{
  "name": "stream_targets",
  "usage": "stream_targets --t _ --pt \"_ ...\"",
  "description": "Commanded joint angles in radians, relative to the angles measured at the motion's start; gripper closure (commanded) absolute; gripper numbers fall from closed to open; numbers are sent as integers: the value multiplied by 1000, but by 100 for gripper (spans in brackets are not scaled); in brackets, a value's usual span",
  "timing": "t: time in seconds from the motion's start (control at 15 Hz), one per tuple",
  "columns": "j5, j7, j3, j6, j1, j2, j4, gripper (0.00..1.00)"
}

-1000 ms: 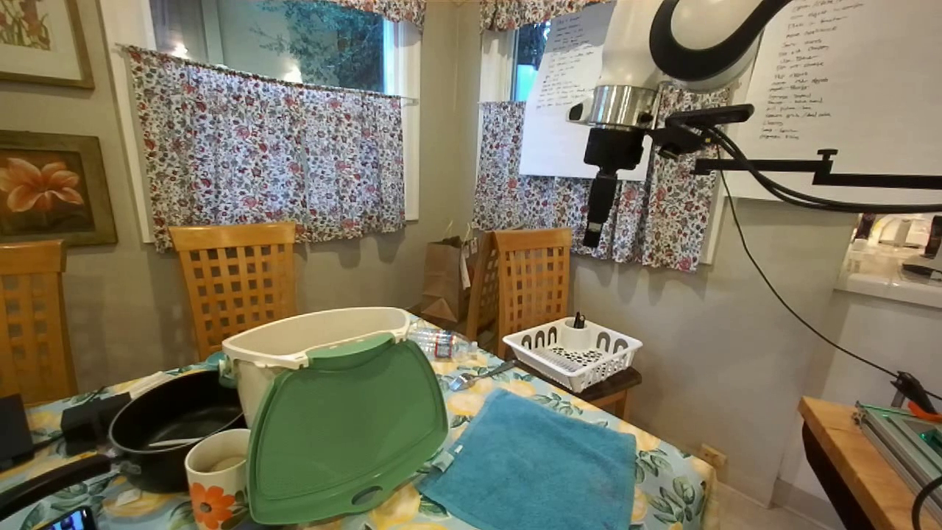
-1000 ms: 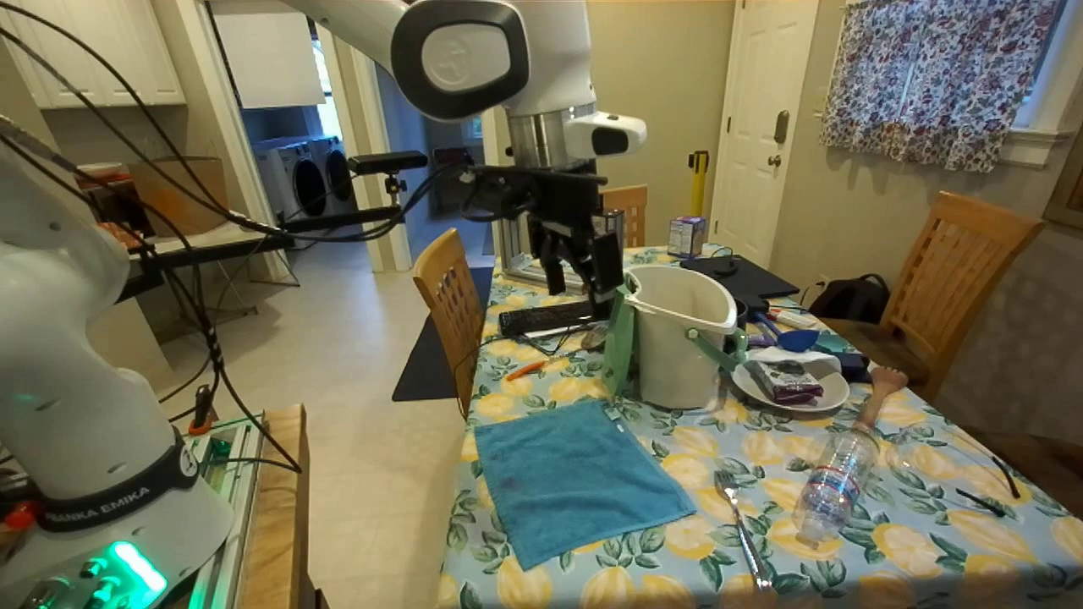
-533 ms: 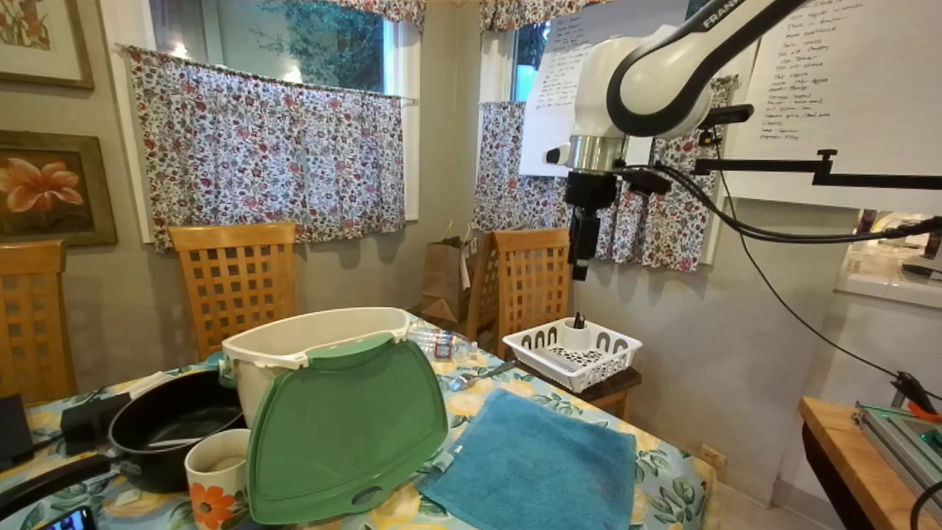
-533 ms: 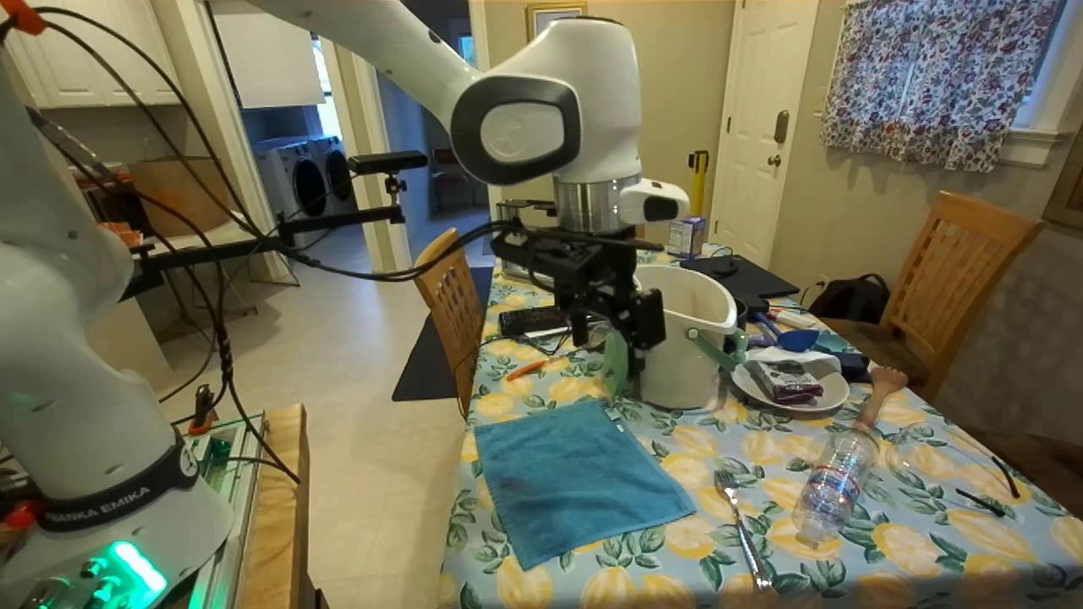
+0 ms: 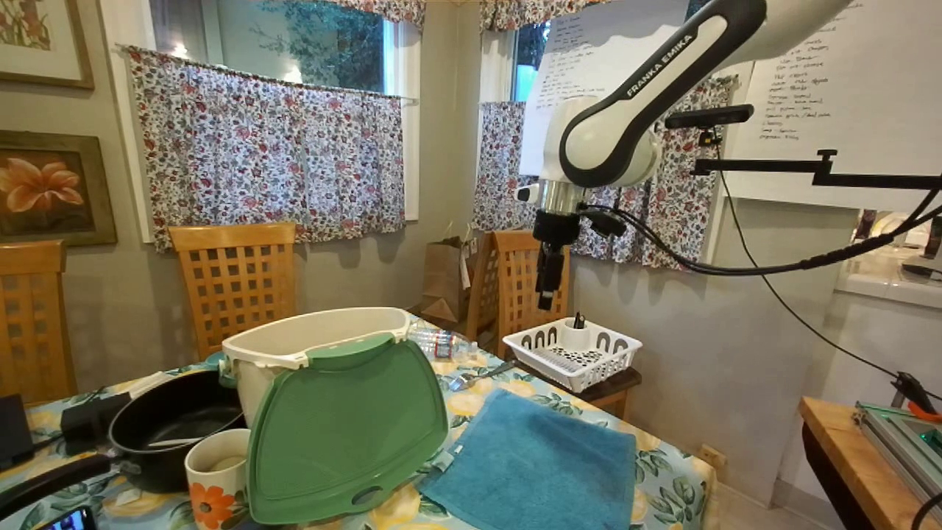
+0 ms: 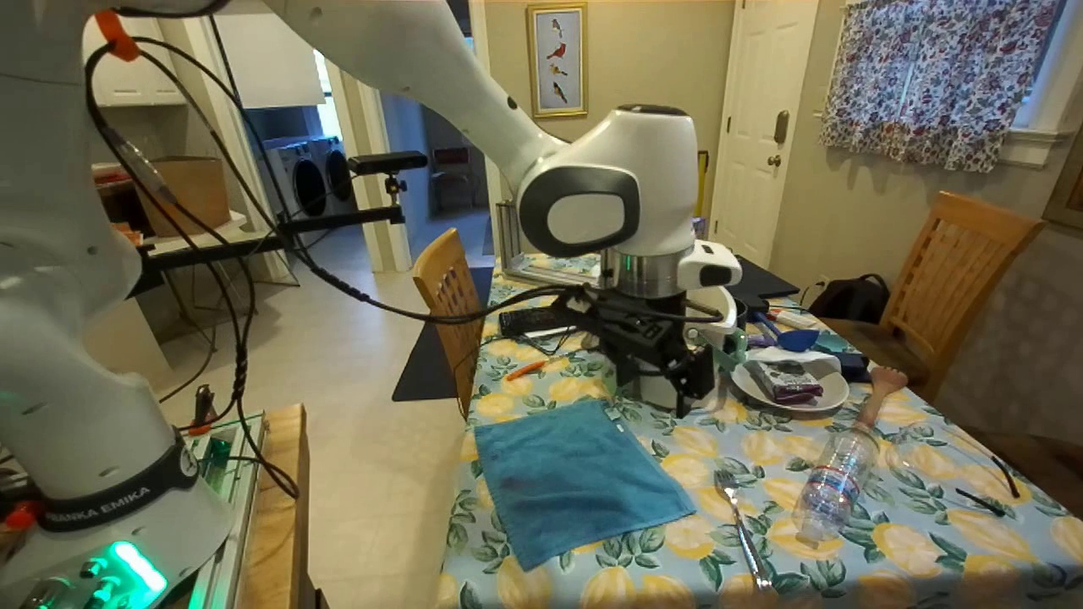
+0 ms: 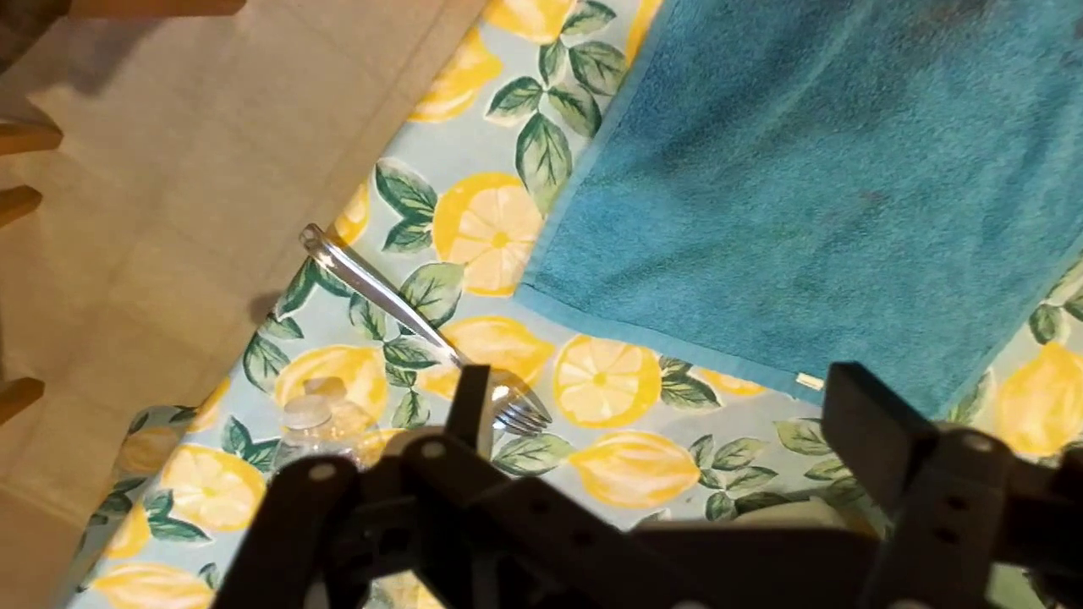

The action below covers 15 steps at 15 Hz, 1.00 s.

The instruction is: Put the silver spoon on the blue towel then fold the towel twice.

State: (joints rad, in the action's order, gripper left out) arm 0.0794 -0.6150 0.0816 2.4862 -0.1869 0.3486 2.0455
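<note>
just beside a corner of the blue towel, a silver fork lies on the lemon-patterned surface, with a clear bottle farther out on that side. the towel itself is spread out. higher than the towel hangs the robot arm, its jaws parted wide. beyond the towel sit a white bin and a plate, then, farther away, a wooden chair.

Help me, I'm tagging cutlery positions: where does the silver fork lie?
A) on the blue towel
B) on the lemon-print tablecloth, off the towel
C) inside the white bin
B: the wrist view shows the silver fork on the lemon-print tablecloth, whose pattern shows between it and the blue towel.
</note>
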Motion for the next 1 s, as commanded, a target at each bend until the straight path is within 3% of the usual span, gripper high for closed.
stream_targets --t 0.0,0.27,0.53,0.93 --pt "-14 18 -22 5 -23 20 -16 0" --pt "-16 29 -24 11 -25 44 -39 0" --pt "-37 11 -26 1 -36 142 -136 0" --pt "-30 -120 -79 -12 -96 312 -299 0"
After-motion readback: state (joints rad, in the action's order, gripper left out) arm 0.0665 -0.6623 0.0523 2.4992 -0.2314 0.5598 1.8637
